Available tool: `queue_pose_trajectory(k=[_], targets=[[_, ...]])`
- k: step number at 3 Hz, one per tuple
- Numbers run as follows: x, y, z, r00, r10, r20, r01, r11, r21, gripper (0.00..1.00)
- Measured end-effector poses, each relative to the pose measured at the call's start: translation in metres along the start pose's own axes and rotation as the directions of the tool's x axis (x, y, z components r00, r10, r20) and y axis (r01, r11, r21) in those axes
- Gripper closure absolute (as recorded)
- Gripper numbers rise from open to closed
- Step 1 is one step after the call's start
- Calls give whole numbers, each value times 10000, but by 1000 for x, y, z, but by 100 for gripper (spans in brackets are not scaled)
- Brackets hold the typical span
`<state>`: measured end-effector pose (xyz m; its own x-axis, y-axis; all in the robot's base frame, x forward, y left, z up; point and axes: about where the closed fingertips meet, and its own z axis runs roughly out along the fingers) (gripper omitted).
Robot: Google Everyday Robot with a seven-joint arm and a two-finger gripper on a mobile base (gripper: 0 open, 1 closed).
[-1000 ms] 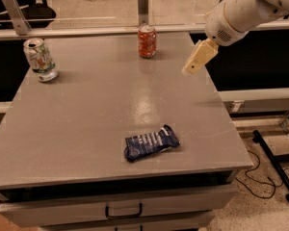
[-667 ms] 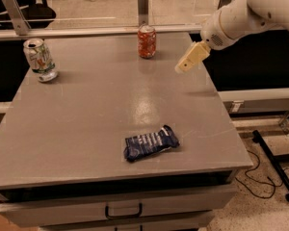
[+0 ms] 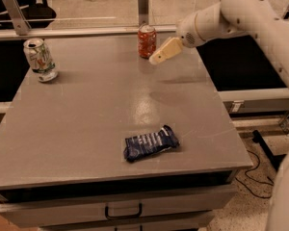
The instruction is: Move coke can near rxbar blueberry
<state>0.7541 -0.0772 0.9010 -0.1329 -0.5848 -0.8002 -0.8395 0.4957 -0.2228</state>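
Claw (image 3: 157, 57) has swung left over the last 1 second and now hangs just right of the coke can (image 3: 147, 41), close to touching; whether it is wide or narrow I cannot tell. The coke can stands upright, unmoved, at the far edge of the surface (image 3: 86, 119), well apart from the rxbar blueberry (image 3: 151, 143) near the front edge. The reach looks nearly finished; grasp and carry remain.
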Motion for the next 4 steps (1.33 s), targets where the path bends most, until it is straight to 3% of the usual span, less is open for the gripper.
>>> queue_pose_trajectory(k=[1, 2, 3, 4], targets=[[-18, 3, 30, 9972, 245, 703, -222, 9992, -335, 0], [-25, -2, 54, 9936, 439, 1038, -419, 9989, -218, 0], [-26, -14, 67, 9894, 792, 1213, -797, 9968, -6, 16], [-30, -20, 70, 9850, 958, 1439, -973, 9952, 38, 40]])
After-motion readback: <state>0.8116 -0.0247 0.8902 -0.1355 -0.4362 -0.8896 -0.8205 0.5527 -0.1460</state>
